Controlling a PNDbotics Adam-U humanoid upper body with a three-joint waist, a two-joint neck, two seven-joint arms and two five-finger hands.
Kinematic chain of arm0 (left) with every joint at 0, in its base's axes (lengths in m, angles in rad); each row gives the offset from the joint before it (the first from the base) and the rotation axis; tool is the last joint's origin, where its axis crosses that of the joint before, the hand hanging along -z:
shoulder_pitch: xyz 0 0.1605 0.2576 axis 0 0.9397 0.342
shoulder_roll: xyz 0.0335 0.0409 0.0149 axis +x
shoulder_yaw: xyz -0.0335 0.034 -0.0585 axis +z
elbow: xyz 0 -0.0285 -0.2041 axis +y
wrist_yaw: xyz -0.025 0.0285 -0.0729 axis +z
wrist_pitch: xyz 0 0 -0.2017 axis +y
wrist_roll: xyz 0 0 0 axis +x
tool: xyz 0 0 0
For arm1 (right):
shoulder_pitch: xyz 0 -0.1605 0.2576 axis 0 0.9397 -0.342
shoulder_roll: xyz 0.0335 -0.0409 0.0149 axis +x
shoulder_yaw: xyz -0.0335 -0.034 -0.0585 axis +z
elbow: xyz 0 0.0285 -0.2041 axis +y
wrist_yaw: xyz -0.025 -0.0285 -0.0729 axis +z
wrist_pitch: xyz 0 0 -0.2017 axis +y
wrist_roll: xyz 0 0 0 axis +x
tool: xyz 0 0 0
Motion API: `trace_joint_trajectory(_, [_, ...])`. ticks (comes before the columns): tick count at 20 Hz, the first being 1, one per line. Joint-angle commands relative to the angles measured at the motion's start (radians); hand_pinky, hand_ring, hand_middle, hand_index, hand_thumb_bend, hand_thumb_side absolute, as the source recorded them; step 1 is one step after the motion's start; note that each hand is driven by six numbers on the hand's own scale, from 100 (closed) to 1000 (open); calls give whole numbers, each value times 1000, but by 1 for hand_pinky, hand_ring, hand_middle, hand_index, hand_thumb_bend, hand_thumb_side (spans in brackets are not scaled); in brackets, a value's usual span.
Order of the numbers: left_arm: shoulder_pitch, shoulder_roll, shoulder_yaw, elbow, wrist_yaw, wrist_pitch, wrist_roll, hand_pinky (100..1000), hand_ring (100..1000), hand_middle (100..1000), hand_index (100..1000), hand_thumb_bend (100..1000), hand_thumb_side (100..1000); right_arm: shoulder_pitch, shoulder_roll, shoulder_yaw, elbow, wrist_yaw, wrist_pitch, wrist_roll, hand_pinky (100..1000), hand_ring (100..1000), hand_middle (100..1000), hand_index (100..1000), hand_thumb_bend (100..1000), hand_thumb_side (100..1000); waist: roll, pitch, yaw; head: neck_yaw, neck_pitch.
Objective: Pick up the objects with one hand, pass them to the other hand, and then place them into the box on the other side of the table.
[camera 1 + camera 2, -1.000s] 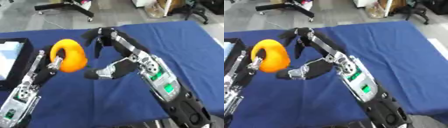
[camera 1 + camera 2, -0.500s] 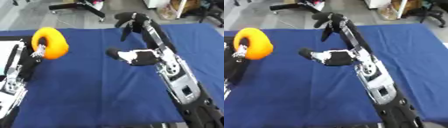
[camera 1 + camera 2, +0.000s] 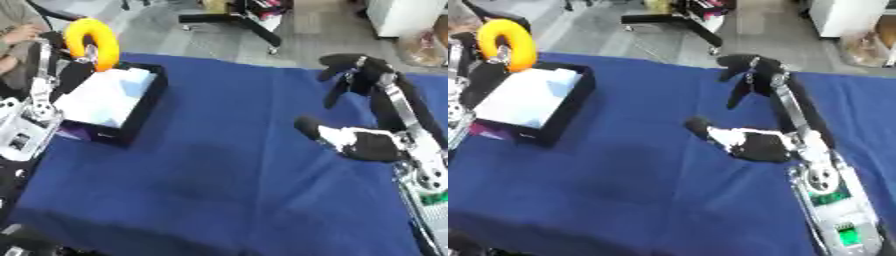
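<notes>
A round orange object [image 3: 93, 41] hangs above the far edge of the black box [image 3: 143, 112], which stands at the table's left and has white material inside. My left hand [image 3: 58, 56] is shut on the object's lower left side, and its arm rises from the lower left corner. Over the right half of the blue table [image 3: 219, 175], my right hand [image 3: 371, 145] is open and holds nothing. Its dark fingers [image 3: 353, 76] are spread and point away from me.
A purple strip [image 3: 77, 132] shows at the box's near wall. Beyond the table's far edge is grey floor with a black chair base [image 3: 234, 19]. A cardboard item [image 3: 422, 44] stands on the floor at the far right.
My left hand has carried the round orange object from mid-table to above the box at the left. My right hand has stayed nearly in place. The camera view has also shifted.
</notes>
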Motion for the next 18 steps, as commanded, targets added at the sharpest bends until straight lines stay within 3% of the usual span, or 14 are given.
trace_joint_trajectory(1, [-35,66,22,87,-115,65,-31,607,631,495,494,100,187,-9,-11,1,-4,-3,-1,10,488,405,570,767,663,429,3,-15,-1,18,-17])
trace_joint_trajectory(3, [-47,71,21,140,-198,101,-78,645,681,550,558,100,115,-8,-12,3,-3,-6,-1,14,487,403,568,767,663,429,2,-17,-2,20,-18])
trace_joint_trajectory(5, [-62,72,14,193,-293,132,-145,693,764,659,665,100,170,-7,-11,5,-3,-9,-1,19,487,401,566,766,663,428,1,-18,-4,24,-21])
trace_joint_trajectory(6, [-70,70,13,213,-333,136,-179,715,805,724,718,155,274,-7,-11,5,-3,-10,-1,22,486,400,565,766,663,426,1,-18,-4,25,-22])
trace_joint_trajectory(7, [-74,66,11,230,-364,130,-215,759,869,817,816,350,435,-6,-11,6,-3,-11,-1,24,486,399,564,765,662,426,0,-18,-5,23,-23])
trace_joint_trajectory(10, [-81,55,20,268,-421,114,-270,831,970,923,928,597,672,-6,-11,7,-3,-14,-1,28,485,396,560,764,658,425,-2,-17,-7,18,-27])
trace_joint_trajectory(14, [-78,52,34,288,-442,126,-286,874,1000,1000,987,649,768,-5,-12,5,-3,-15,0,29,484,394,556,762,661,427,-2,-16,-9,18,-24])
trace_joint_trajectory(16, [-75,53,45,278,-432,128,-272,873,1000,1000,983,629,768,-3,-12,4,-2,-15,0,28,484,393,554,762,661,428,-1,-16,-9,18,-24])
trace_joint_trajectory(17, [-73,52,49,263,-419,126,-258,870,1000,1000,965,552,748,-3,-12,4,-3,-15,0,28,484,393,553,761,661,428,-1,-16,-8,16,-24])
trace_joint_trajectory(18, [-68,50,52,241,-400,121,-243,869,1000,1000,962,539,746,-3,-13,3,-3,-15,-1,28,484,393,553,761,661,428,-1,-16,-7,14,-25])
